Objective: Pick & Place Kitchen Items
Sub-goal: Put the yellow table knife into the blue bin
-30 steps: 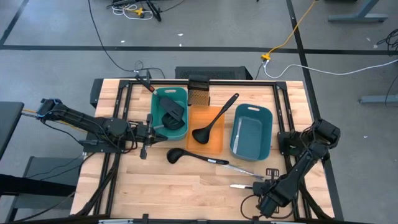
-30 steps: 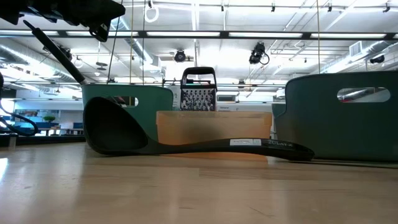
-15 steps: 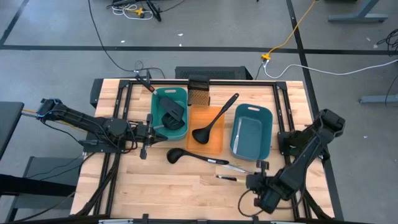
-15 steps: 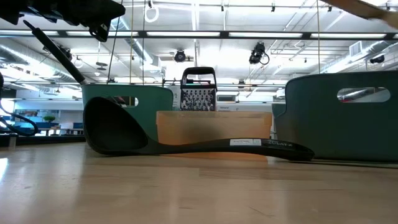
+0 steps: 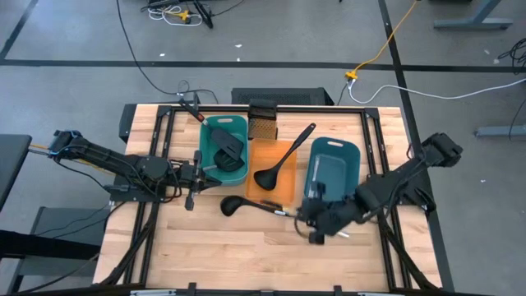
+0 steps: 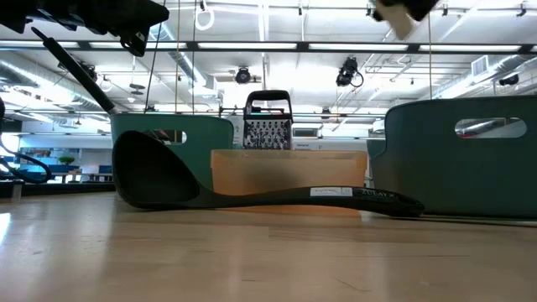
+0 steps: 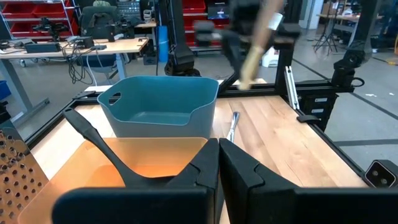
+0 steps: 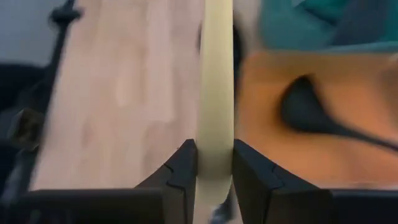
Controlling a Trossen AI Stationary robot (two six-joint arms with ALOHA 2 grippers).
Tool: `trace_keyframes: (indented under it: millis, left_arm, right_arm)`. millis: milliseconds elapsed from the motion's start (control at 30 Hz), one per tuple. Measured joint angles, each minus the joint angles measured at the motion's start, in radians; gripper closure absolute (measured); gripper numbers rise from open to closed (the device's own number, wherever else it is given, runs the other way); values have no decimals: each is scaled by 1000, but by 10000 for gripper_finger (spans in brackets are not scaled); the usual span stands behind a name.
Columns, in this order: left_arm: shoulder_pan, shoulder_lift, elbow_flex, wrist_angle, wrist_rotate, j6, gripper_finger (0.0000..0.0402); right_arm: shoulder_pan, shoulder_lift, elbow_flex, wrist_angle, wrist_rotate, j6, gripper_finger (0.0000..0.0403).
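Note:
My right gripper (image 5: 316, 224) hangs above the table by the near edges of the orange tray (image 5: 289, 191) and the blue tray (image 5: 333, 174), shut on a pale-yellow cutlery piece (image 8: 216, 74). The piece also shows as a slanted bar (image 7: 255, 48) in the left wrist view. One black ladle (image 5: 246, 205) lies flat on the wood, and another (image 5: 283, 156) lies in the orange tray. A black spatula (image 5: 227, 148) sits in the teal tray (image 5: 215, 125). My left gripper (image 7: 218, 168) waits shut beside the teal tray, holding nothing. My right gripper pinches the pale-yellow piece's handle (image 8: 216, 163) between its two fingers. The piece runs on forward past the fingertips, along the line of the fingers. The fingers slant down from the table's right side. The piece is lifted clear of the table, tilted.
A dark mesh grater box (image 5: 263, 125) stands at the far edge behind the orange tray. A thin silvery cutlery piece (image 7: 233, 124) lies on the wood near the blue tray. Bare wood stretches along the table's near side.
My right gripper has risen from the table's near right corner and swung toward the left and far side, up to the trays' near edges. It has tipped from pointing steeply down to slanting. The pale-yellow piece has come off the wood with it.

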Motion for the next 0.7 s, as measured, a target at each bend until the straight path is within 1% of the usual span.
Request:
trace_keyframes:
  millis: [67,200,333,400,533,700]
  left_arm:
    - [0,0,0,-2,0,0,383]
    - [0,0,0,-3,0,0,383]
    - [0,0,0,-3,0,-1,383]
    - [0,0,0,-4,0,-1,383]
    - [0,0,0,-5,0,-1,383]
    - [0,0,0,-9,0,-1,383]
  right_arm:
    - [-23,-36,0,1,39,-49,318]
    - [-52,-114,0,38,99,-211,318]
    - [-97,-226,0,64,115,-315,318]
    - [-120,-291,-5,58,121,-348,318]
    - [-163,-426,-59,56,112,-378,318]
    - [-172,-593,-158,83,122,-385,318]
